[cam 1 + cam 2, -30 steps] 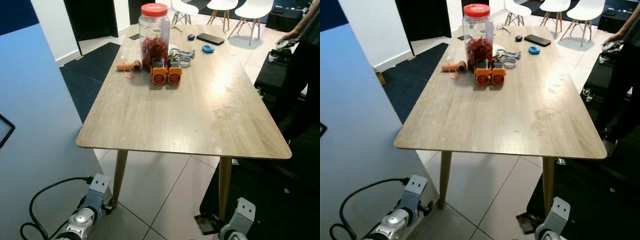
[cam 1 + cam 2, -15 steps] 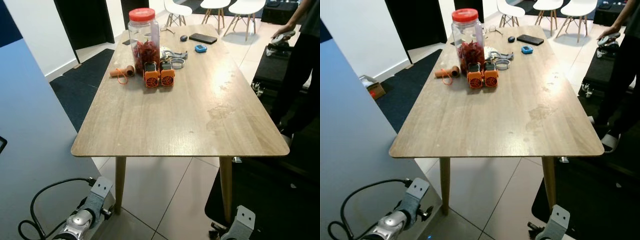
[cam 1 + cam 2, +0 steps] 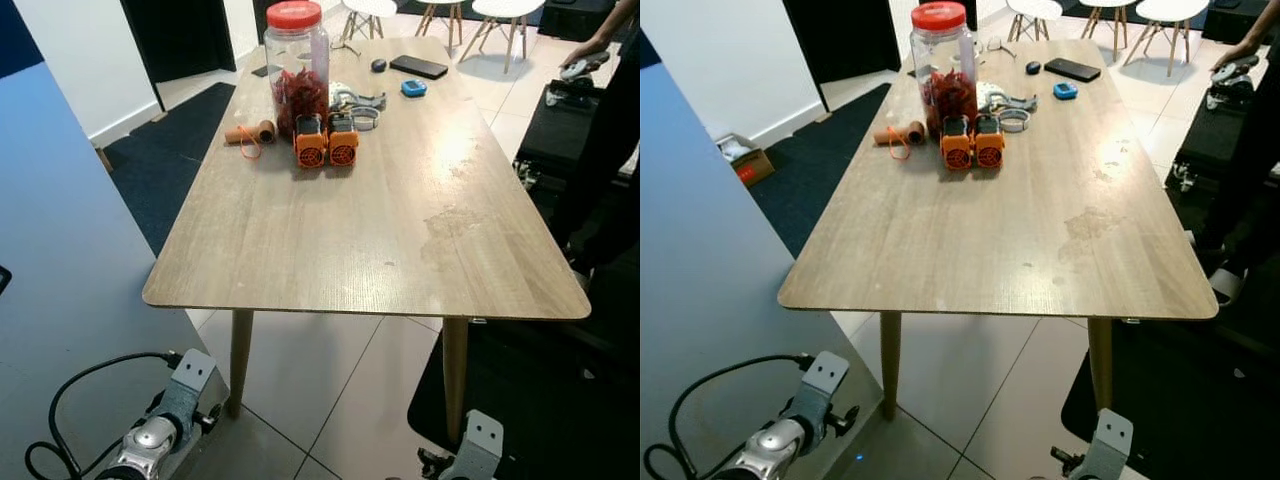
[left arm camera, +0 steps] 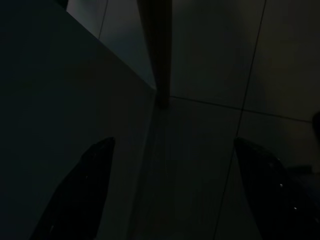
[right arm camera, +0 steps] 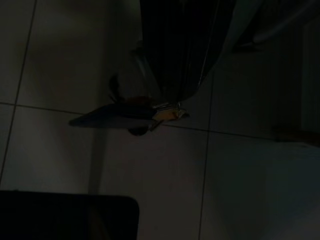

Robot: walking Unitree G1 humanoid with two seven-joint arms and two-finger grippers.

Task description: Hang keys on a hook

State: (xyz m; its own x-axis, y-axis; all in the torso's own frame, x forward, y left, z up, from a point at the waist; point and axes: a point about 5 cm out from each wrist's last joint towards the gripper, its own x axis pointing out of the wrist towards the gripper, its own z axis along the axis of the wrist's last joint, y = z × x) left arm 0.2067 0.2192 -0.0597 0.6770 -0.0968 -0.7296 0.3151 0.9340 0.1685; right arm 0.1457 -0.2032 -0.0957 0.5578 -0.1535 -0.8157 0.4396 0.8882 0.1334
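Observation:
Far back on the wooden table (image 3: pixel 350 220), beside a jar, lies a silvery bunch of metal rings (image 3: pixel 358 103); it is too small to tell what they are. My left arm (image 3: pixel 150 438) hangs low by the table's near left leg (image 4: pixel 156 45). In the dark left wrist view my left gripper (image 4: pixel 174 145) is open over floor tiles, with nothing between its black fingers (image 4: pixel 95 175). My right arm (image 3: pixel 474 442) hangs near the floor at the near right, with a small bunch of things, likely the keys, in its closed gripper.
A red-lidded jar (image 3: pixel 297 60), two orange gadgets (image 3: pixel 326 143), a twine spool (image 3: pixel 252 132) and a phone (image 3: pixel 419 67) stand on the table's far end. A person (image 3: pixel 610 110) stands at the right. A blue-grey panel (image 3: pixel 70 250) rises close on my left.
The whole picture has shifted a little as the camera moved. Things on the table keep their places, and both arms hang as before.

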